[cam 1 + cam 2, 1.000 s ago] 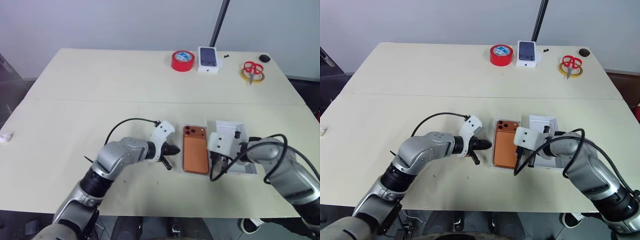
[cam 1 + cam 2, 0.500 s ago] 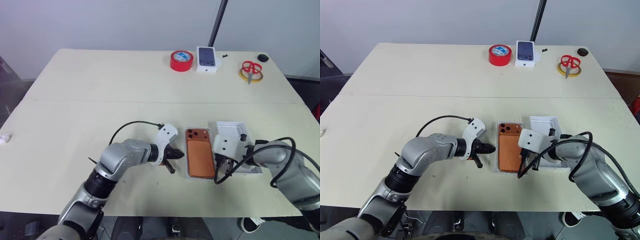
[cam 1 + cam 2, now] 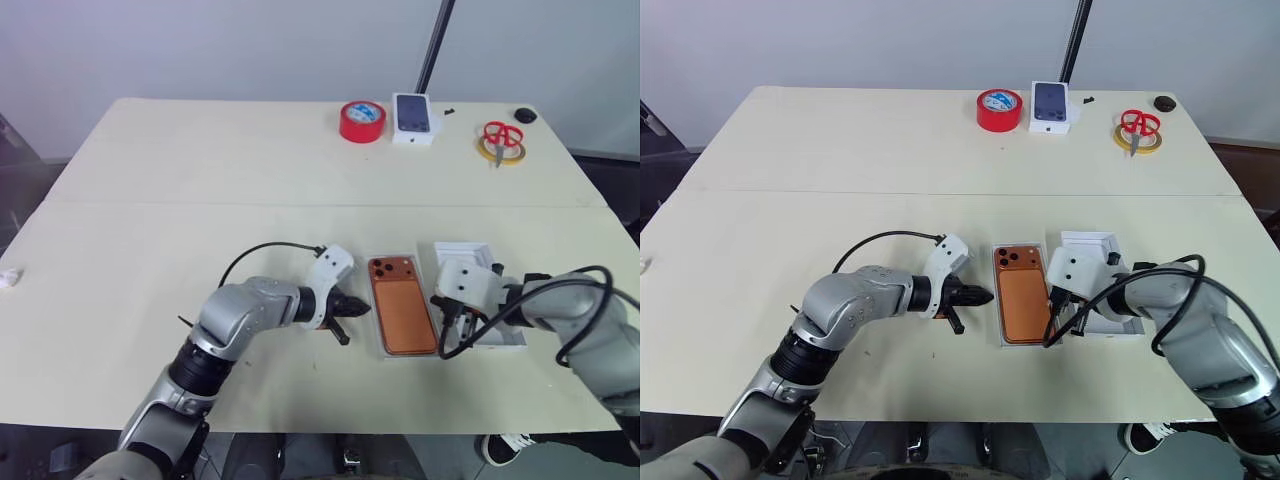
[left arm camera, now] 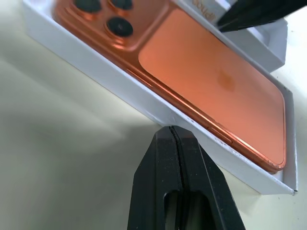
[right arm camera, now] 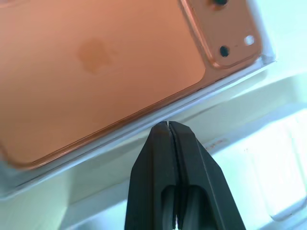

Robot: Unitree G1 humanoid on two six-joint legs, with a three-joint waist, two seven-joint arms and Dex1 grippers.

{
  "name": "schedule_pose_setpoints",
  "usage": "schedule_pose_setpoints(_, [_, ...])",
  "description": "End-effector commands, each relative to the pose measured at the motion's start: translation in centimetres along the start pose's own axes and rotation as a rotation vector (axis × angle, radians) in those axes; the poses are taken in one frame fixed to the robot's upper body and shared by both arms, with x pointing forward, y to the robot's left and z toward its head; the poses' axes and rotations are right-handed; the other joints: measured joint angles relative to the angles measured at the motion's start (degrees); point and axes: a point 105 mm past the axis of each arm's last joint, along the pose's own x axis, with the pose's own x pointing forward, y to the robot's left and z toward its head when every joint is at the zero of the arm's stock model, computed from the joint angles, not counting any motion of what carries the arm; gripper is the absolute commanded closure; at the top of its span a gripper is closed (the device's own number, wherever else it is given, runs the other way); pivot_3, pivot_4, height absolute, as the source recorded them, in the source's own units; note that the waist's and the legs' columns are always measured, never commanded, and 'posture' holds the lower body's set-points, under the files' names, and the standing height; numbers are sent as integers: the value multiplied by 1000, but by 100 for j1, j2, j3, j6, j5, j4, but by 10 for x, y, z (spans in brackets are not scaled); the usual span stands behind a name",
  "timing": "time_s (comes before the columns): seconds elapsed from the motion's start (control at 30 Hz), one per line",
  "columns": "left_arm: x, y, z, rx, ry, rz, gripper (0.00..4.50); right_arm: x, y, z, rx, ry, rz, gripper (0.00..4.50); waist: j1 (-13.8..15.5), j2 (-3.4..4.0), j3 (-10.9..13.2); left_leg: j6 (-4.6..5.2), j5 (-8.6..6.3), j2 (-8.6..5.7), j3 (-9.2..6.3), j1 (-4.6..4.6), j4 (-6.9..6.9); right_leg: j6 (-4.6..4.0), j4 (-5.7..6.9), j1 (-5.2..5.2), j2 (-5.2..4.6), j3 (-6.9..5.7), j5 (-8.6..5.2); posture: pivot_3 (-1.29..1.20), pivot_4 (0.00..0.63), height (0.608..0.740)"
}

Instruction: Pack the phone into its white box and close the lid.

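Observation:
The copper-orange phone (image 3: 403,305) lies back up inside the white box (image 3: 375,318) near the table's front middle. My left gripper (image 3: 360,306) is shut, its tip just off the box's left wall (image 4: 120,81). My right gripper (image 3: 443,318) is shut and hangs over the box's right rim, beside the phone's long edge (image 5: 96,62). Right of the box lies a shallow white rimmed piece (image 3: 492,318) with a rounded recess. I cannot tell whether it is the lid.
At the table's far edge stand a red tape roll (image 3: 362,121), a small white carton (image 3: 416,118), red scissors on a yellow ring (image 3: 503,140) and a black pole (image 3: 435,45). A white scrap (image 3: 8,277) lies at the left edge.
My right gripper has risen and drawn a little to the right, off the phone's lower edge. The left gripper stays shut beside the box. The view has shifted slightly.

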Motion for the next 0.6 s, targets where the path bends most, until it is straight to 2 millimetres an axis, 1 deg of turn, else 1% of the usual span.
schedule_pose_setpoints(0.03, [-16, 10, 15, 26, -75, 36, 4500, -20, -1, 11, 14, -40, 2, 2665, 3, 0, 0, 0, 0, 0, 0, -1, 0, 0, 0, 0, 0, 0, 0, 0, 150, 690])
schedule_pose_setpoints(0.13, [-24, 19, 22, 63, -115, 71, 4500, -24, -12, 8, 117, -31, -55, 1047, 7, 0, 0, 0, 0, 0, 0, 0, 0, 0, -1, 2, -2, 0, 0, 0, 150, 690])
schedule_pose_setpoints(0.17, [-28, 20, 26, 123, -143, 73, 4500, -24, -18, 2, 191, -3, -81, 578, 10, 0, 0, 0, 0, -1, 1, -1, 0, 0, -1, 2, -2, 0, 0, 0, 150, 690])
schedule_pose_setpoints(0.23, [-36, 15, 30, 247, -182, 54, 4500, -25, -28, -6, 327, 30, -126, 578, -5, 0, 0, 0, 0, -1, 1, -1, 0, 0, -1, 1, -3, 0, 0, 0, 150, 690])
schedule_pose_setpoints(0.33, [-47, 2, 23, 439, -207, -22, 4500, -25, -37, -13, 519, 71, -154, 578, -5, 13, -5, -2, 1, 4, 4, 5, -3, -4, 1, 1, -2, 2, 0, 0, 150, 690])
schedule_pose_setpoints(0.47, [-57, -10, 13, 549, -213, -103, 4500, -21, -34, -14, 649, 77, -126, 578, 11, 13, -5, 2, -1, 3, 5, 1, -3, -5, -2, 1, -5, 2, 0, 0, 150, 690])
schedule_pose_setpoints(0.6, [-62, -23, 4, 603, -214, -181, 4500, -12, -33, -16, 699, 70, -104, 578, 15, 14, -5, 12, -7, 2, 7, -1, 0, -4, -4, 1, -6, 2, 0, 0, 150, 690])
